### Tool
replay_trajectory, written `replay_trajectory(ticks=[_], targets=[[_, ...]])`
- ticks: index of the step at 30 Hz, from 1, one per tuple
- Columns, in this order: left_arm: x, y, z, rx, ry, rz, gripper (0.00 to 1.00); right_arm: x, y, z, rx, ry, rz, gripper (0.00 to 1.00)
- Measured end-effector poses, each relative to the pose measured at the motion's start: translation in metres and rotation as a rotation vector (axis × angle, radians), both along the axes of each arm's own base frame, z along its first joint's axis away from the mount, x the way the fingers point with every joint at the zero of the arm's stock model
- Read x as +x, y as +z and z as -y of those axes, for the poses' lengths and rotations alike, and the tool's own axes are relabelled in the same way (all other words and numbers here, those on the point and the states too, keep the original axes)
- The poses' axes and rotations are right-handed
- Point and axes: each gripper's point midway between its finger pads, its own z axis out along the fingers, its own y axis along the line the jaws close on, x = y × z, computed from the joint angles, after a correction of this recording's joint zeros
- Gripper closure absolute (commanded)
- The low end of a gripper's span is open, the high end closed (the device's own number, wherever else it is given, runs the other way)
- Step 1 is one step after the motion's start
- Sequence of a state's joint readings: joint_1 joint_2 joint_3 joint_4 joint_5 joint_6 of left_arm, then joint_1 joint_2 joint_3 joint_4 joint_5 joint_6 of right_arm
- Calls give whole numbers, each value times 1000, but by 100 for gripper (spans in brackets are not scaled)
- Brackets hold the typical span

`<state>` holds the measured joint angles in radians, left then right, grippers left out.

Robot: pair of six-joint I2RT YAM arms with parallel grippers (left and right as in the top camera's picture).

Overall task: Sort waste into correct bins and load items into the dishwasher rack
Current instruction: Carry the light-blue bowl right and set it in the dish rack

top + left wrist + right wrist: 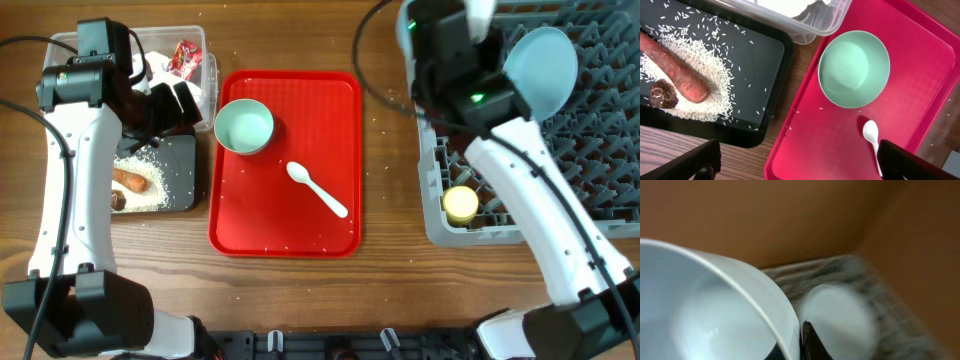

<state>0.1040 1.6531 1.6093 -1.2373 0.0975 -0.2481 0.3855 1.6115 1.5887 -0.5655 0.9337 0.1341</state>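
Judging by how things lie, more than half of the job looks done. On the waste side, the small red wrapper [185,55] is seen inside the clear tub [820,20]. Something white is seen in there too, most likely the crumpled white tissue [785,6]. The carrot piece [675,65], the brown lump [663,94] and most of the rice grains [705,95] are found in the black tray [765,55]. A few loose grains are scattered on the red tray [300,235] and on the desk [390,150], so a little tidying may be left.

On the dish side, the yellow cup [461,205] is set in the near corner of the grey rack [610,120]. The pale-blue plate [540,65] is stood up among the pegs. The light-blue bowl [715,315] is pinched at its rim by the right hand [802,341] and is held up over the rack. It is not yet put down, as far as can be told from the blurred wrist view.

2 items are left on the red tray: the mint-green bowl [244,126] and the white spoon [318,188], lying apart from each other. The left hand [799,150] is spread wide with nothing in it. It is hung over the spot where the black tray meets the red tray, near the mint-green bowl, so that bowl is likely to be picked up next.
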Motion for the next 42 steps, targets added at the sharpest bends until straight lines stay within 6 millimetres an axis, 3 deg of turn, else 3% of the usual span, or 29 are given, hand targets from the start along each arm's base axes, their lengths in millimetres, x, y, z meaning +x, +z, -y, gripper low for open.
replay_trajectory(ticks=[4, 9, 13, 19, 22, 33, 36, 39, 40, 41, 42], targets=[[0, 0, 0, 0, 0, 0, 0, 16, -1, 58, -173, -155, -45, 96], [1, 0, 0, 0, 0, 2, 0, 46, -39, 92, -349, -203, -206, 96], [1, 0, 0, 0, 0, 3, 0, 68, -72, 88, -454, -165, -316, 96], [1, 0, 0, 0, 0, 3, 0, 83, -131, 85, -555, -107, -498, 96], [1, 0, 0, 0, 0, 3, 0, 85, -146, 84, -569, -97, -535, 96], [1, 0, 0, 0, 0, 3, 0, 87, -155, 80, -583, -94, -549, 95], [1, 0, 0, 0, 0, 3, 0, 82, -157, 63, -637, -54, -613, 79], [1, 0, 0, 0, 0, 3, 0, 76, -167, 40, -697, 6, -684, 73], [1, 0, 0, 0, 0, 3, 0, 74, -168, 33, -715, 20, -698, 66], [1, 0, 0, 0, 0, 3, 0, 73, -169, 28, -726, 31, -705, 52], [1, 0, 0, 0, 0, 3, 0, 73, -171, 25, -734, 46, -718, 25]])
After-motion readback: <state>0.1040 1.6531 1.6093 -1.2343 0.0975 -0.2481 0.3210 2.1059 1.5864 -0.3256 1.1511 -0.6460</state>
